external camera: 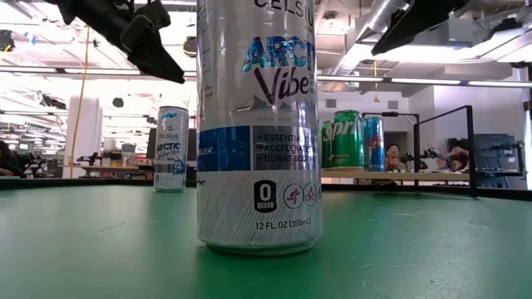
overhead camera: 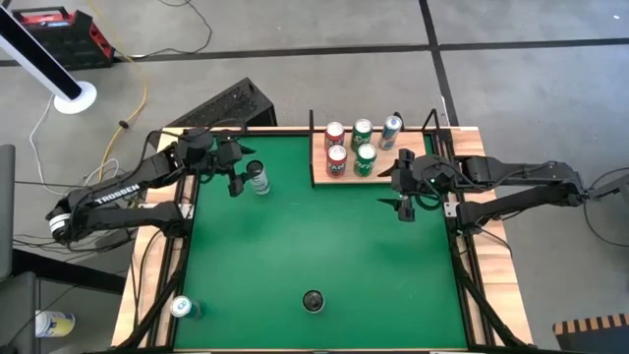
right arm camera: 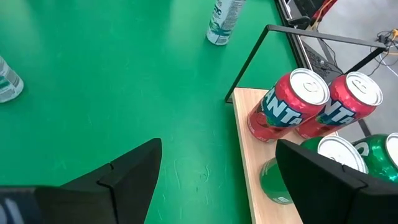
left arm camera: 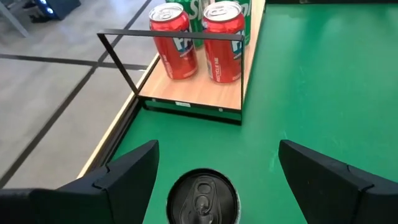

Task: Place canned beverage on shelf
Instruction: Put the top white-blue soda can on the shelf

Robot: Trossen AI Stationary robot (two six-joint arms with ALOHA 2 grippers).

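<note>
Green felt table (overhead camera: pixel 314 246), light-wood shelf (overhead camera: pixel 378 177) with thin black edging at far edge, carrying two red, two green and one blue can. Left gripper (overhead camera: pixel 236 177) spread wide above upright silver-white beverage can (overhead camera: pixel 258 179), not touching. Right gripper (overhead camera: pixel 406 192) likewise spread, empty, just beside shelf.

overhead, table-level, 2 wrist views; shelf (overhead camera: pixel 378 147) shared

I see a black box (overhead camera: pixel 224 106) on the grey floor beyond the table. A red toolbox (overhead camera: pixel 57 36) sits farther off, beside a white fan base (overhead camera: pixel 75 97).
</note>
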